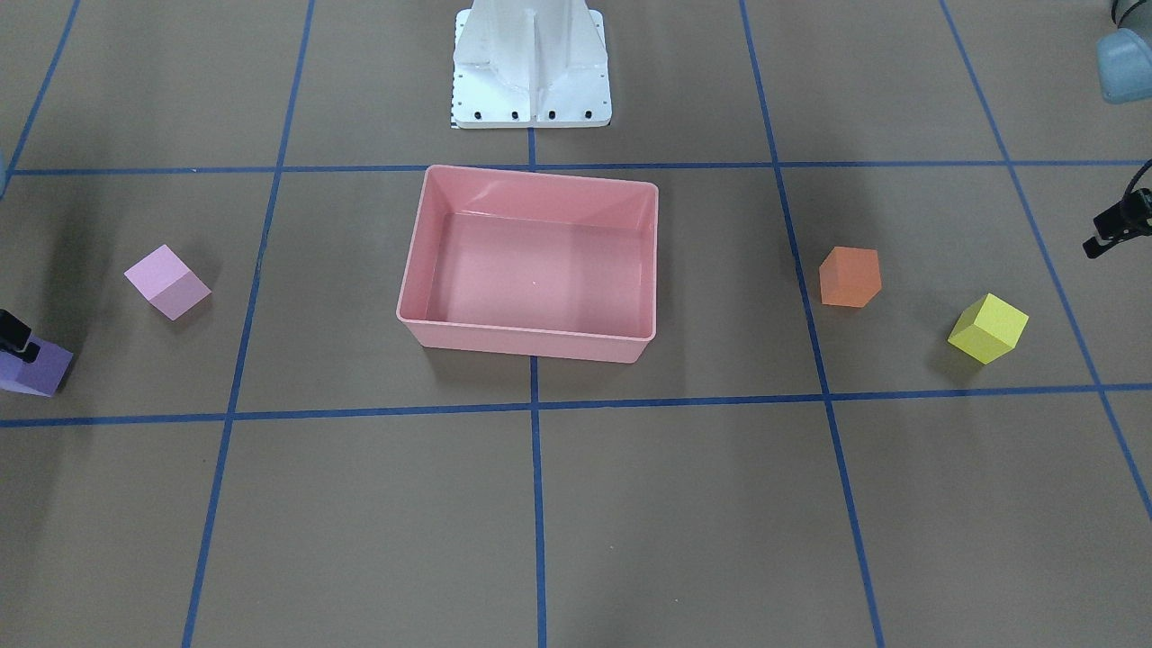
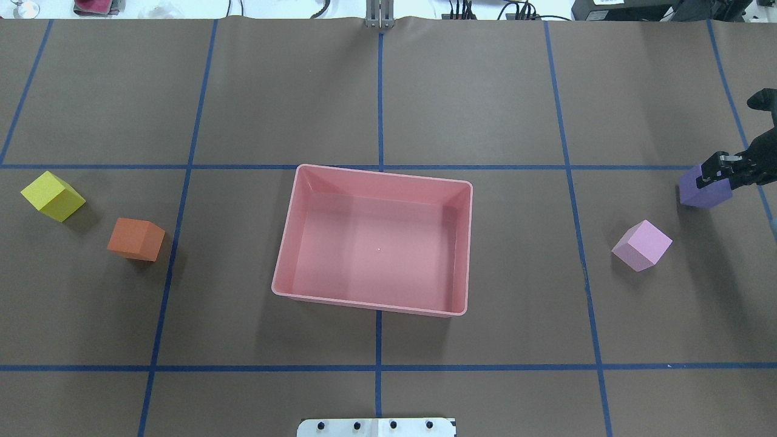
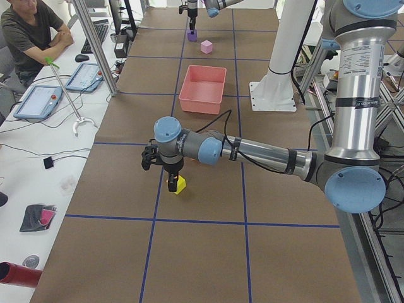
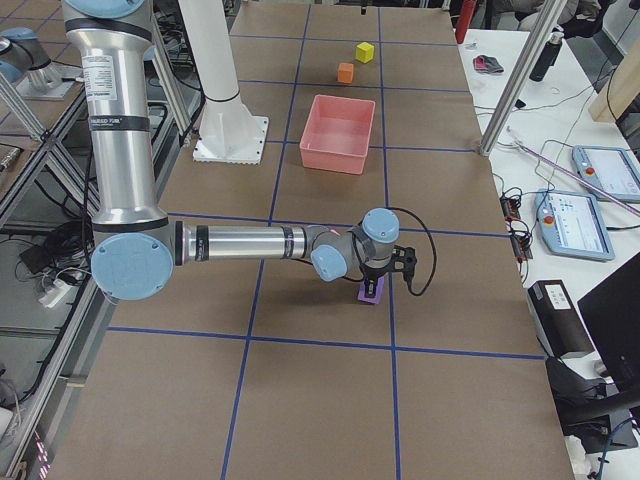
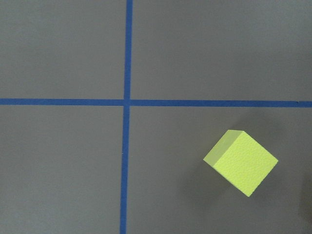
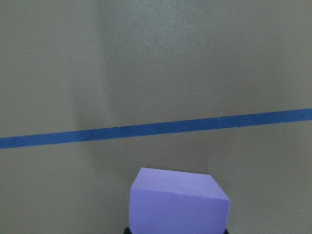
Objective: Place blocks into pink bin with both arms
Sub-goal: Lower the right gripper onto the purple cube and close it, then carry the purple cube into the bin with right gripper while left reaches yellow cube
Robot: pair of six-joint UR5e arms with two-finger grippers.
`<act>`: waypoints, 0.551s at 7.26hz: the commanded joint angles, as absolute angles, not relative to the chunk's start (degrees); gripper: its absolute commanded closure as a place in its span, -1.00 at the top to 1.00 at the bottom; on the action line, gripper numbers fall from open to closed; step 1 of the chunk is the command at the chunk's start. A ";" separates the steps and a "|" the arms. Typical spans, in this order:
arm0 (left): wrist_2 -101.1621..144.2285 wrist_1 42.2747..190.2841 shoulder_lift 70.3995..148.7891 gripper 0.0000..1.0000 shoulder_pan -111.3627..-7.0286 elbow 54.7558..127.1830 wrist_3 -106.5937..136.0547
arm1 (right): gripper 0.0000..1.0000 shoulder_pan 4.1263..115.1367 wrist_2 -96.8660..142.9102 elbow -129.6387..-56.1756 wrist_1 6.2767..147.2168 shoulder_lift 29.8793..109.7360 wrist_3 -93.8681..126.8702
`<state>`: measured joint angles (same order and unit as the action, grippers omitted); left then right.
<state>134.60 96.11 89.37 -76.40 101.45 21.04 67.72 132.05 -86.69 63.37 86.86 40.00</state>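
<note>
The pink bin sits empty at the table's middle, also in the overhead view. My right gripper is down on the purple block, with a finger on either side of it. The block fills the bottom of the right wrist view. The light pink block lies between it and the bin. The orange block and the yellow block lie on the other side of the bin. My left gripper hovers high up near the yellow block. I cannot tell if it is open.
The white pedestal base stands behind the bin. Blue tape lines cross the brown table. An operator sits at a side desk with tablets, beyond a metal post.
</note>
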 commanded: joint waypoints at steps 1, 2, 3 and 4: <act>134.04 104.78 88.43 0.97 -71.03 102.30 27.76 | -1.00 67.42 133.06 -96.10 67.39 86.31 48.63; 131.16 107.90 88.42 0.94 -68.93 102.13 27.60 | -1.00 66.63 133.24 -98.15 67.93 84.92 52.78; 127.04 109.06 88.68 0.93 -66.56 101.95 26.29 | -1.00 64.18 133.16 -100.35 68.11 83.34 58.74; 126.83 108.90 88.94 0.93 -65.58 101.43 20.71 | -1.00 61.03 132.63 -102.46 69.51 79.49 67.33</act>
